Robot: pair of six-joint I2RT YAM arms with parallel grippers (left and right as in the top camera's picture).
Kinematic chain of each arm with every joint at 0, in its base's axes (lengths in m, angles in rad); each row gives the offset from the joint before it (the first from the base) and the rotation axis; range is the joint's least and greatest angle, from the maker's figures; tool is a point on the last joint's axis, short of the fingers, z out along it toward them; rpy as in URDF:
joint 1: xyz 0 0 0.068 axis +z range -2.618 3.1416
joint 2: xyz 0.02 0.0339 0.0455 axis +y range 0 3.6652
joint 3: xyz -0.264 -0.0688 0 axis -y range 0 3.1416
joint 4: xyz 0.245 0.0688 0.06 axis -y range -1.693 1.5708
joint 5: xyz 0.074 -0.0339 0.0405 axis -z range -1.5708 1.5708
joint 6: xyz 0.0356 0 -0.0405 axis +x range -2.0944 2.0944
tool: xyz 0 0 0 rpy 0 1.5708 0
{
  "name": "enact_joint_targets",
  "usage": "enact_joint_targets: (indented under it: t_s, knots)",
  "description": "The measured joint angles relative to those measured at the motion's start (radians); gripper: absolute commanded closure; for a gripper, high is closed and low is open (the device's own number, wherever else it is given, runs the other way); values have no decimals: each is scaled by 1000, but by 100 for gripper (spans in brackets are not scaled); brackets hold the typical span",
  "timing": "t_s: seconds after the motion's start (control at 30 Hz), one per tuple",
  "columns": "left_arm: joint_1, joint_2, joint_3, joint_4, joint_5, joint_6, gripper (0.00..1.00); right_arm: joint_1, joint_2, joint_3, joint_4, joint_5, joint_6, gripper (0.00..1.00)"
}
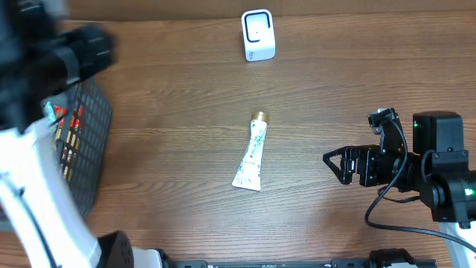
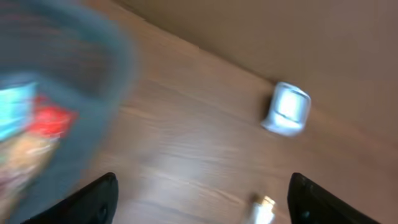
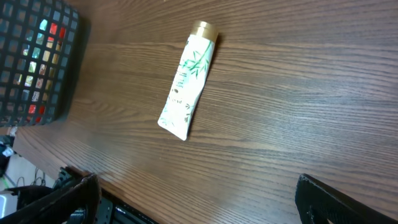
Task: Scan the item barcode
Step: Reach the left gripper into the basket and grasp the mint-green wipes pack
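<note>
A white tube (image 1: 251,152) with green print and a gold cap lies flat mid-table, cap toward the back. The white barcode scanner (image 1: 258,35) stands at the table's far edge. My right gripper (image 1: 336,165) hovers open to the tube's right, empty; in its wrist view the tube (image 3: 188,87) lies ahead of the wide-apart fingers. My left gripper (image 2: 202,208) is open and empty, in a blurred view above the table near the basket. That view shows the scanner (image 2: 286,109) and the tube's cap (image 2: 263,208).
A dark mesh basket (image 1: 89,141) with colourful packets inside stands at the left edge, also seen as the basket (image 3: 37,62) in the right wrist view. My left arm (image 1: 82,52) is a blurred shape above it. Bare wood surrounds the tube.
</note>
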Motion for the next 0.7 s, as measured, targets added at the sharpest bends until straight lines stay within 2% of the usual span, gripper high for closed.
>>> enact_joint_targets:
  t_s: [0.1, 0.2, 0.33, 0.5, 0.7]
  knots:
    - [161, -7, -6, -40, -39, 0, 20, 0, 0, 0, 0, 0, 0, 0]
    - [307, 32, -60, -27, -60, -1, 24, 0, 3, 0, 0, 0, -1, 0]
    - [423, 97, -183, 41, -80, -5, 24, 0, 24, 0, 0, 0, 0, 0]
    - [441, 125, -348, 185, -91, 13, 23, 0, 61, 0, 0, 0, 0, 0]
    - [405, 157, -472, 386, -95, 135, 22, 0, 94, 0, 0, 0, -1, 0]
